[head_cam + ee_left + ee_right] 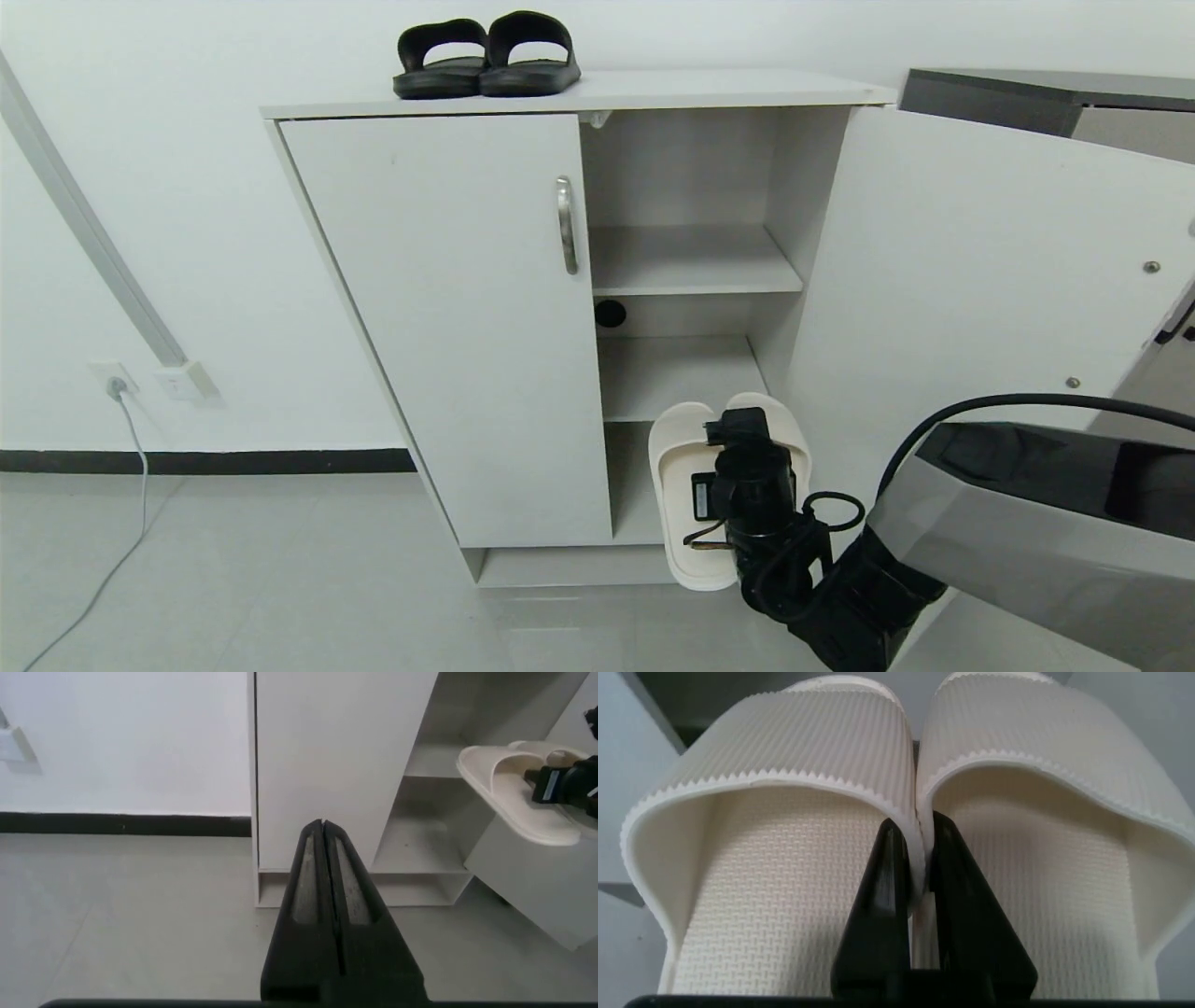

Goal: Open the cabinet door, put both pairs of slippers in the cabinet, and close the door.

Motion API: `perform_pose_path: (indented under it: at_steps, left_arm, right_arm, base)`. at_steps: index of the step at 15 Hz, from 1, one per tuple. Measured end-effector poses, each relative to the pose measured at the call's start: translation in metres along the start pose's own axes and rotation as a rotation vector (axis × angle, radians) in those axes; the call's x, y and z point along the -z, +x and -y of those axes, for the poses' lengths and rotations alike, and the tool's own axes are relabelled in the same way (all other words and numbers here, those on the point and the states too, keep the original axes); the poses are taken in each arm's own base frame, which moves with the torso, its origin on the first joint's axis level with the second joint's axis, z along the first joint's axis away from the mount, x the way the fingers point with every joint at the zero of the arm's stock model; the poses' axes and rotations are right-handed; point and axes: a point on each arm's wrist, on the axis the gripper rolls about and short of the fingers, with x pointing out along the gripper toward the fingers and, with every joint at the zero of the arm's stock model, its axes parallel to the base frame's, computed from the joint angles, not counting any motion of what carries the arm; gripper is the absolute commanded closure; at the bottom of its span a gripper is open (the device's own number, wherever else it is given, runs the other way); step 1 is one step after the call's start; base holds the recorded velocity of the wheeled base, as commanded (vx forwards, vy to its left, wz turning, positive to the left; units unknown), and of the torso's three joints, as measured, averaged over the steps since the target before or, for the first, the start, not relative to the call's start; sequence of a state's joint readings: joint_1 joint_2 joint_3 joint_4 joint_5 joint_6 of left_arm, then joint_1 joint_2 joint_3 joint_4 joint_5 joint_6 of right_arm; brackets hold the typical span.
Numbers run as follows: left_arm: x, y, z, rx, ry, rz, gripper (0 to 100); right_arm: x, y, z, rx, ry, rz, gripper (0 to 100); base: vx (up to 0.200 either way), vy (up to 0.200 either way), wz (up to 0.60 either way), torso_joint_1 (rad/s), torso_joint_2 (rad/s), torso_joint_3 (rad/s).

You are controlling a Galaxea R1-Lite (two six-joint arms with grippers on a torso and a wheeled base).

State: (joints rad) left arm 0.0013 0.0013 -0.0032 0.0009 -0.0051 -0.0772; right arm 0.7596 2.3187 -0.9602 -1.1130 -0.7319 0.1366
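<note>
My right gripper [738, 425] holds a pair of cream slippers [677, 485] in the air just in front of the open right half of the white cabinet [448, 317], level with its lowest compartment. In the right wrist view the fingers [887, 887] pinch the two inner straps of the cream slippers [813, 812] together. A pair of black slippers [485, 58] rests on the cabinet top. The right door [971, 261] is swung open; the left door with its metal handle [566, 225] is closed. My left gripper [322, 835] is shut and empty, low over the floor, facing the cabinet [346, 775].
Inside the cabinet are two bare shelves [691, 266] and a bottom compartment. A wall socket with a cable [117, 383] is at the left, and a grey unit [1027, 98] stands behind the open door. Grey floor [233, 579] lies in front.
</note>
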Motion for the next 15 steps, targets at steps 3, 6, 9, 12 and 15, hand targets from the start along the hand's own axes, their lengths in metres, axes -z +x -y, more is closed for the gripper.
perform_pose_path:
  at_steps: [3, 6, 9, 12, 15]
  left_arm:
    - [0.0, 0.0, 0.0, 0.001, 0.0, -0.001, 100]
    - [0.0, 0.0, 0.0, 0.001, -0.001, -0.002, 100]
    - [0.0, 0.0, 0.0, 0.0, -0.001, -0.002, 100]
    - [0.0, 0.0, 0.0, 0.001, -0.001, -0.002, 100]
    - [0.0, 0.0, 0.0, 0.001, 0.0, -0.002, 100]
  right_arm:
    - [0.004, 0.003, -0.005, -0.017, 0.006, 0.007, 100]
    - [0.008, 0.008, -0.012, -0.064, 0.012, 0.02, 100]
    - [0.013, 0.014, -0.014, -0.064, 0.012, 0.022, 100]
    - [0.014, 0.014, -0.016, -0.07, 0.015, 0.028, 100]
    - [0.015, 0.014, -0.016, -0.076, 0.011, 0.023, 100]
  base:
    - [0.0, 0.0, 0.0, 0.0, 0.0, 0.0]
    - [0.0, 0.0, 0.0, 0.0, 0.0, 0.0]
    - [0.0, 0.0, 0.0, 0.0, 0.0, 0.0]
    - [0.0, 0.0, 0.0, 0.0, 0.0, 0.0]
    - [0.0, 0.0, 0.0, 0.0, 0.0, 0.0]
